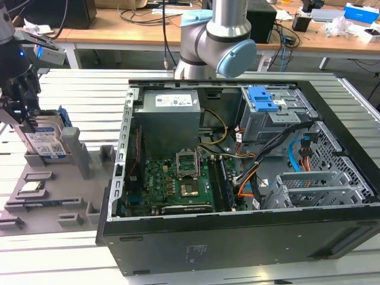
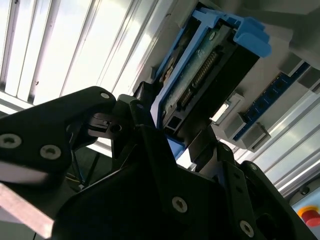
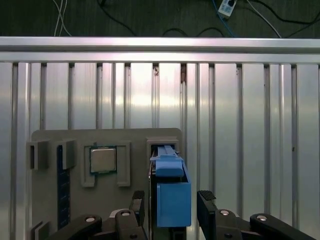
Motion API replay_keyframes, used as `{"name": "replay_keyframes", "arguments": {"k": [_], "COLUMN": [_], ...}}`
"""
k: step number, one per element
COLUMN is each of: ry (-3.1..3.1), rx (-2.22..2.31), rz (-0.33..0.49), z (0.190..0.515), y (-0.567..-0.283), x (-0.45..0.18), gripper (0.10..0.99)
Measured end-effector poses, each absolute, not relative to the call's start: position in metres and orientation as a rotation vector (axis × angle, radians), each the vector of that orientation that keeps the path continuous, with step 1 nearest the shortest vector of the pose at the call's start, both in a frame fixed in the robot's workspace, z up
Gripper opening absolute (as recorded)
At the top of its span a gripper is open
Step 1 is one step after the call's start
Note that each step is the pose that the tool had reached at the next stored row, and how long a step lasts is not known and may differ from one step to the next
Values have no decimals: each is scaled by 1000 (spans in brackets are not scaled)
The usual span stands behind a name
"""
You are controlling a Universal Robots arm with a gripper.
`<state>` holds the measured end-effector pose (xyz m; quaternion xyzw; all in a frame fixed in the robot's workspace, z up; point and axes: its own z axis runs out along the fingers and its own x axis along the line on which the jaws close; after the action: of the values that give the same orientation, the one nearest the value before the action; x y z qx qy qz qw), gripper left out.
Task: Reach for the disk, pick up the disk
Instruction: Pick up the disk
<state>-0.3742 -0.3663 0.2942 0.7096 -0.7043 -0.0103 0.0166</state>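
The disk (image 1: 47, 141) stands on edge in a slot of the grey holder plate (image 1: 65, 199) at the exterior view's left; its blue-and-white label and blue bracket show. My gripper (image 1: 24, 116) reaches down over its top edge. In the first wrist view the blue-framed disk (image 3: 172, 192) sits between the two black fingertips (image 3: 206, 200) of my gripper (image 3: 171, 202), with a narrow gap on each side. In the second wrist view the disk (image 2: 205, 65) runs out from between the fingers of my gripper (image 2: 172, 132). The gripper is open around the disk.
The holder plate (image 3: 130, 137) also carries a processor chip (image 3: 103, 160) and a blue memory stick (image 3: 62, 185). An open computer case (image 1: 237, 178) fills the exterior view's middle and right on a ribbed aluminium table (image 1: 71, 89). The arm's base (image 1: 217, 41) stands behind it.
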Motion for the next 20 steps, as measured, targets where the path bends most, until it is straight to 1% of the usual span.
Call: {"name": "replay_keyframes", "arguments": {"k": [10, 20], "ry": [-2190, -2189], "rx": [2206, 2206], "rz": [-32, -32], "z": [282, 281], "y": [-366, -366], "x": [-373, -373], "gripper": [545, 545]}}
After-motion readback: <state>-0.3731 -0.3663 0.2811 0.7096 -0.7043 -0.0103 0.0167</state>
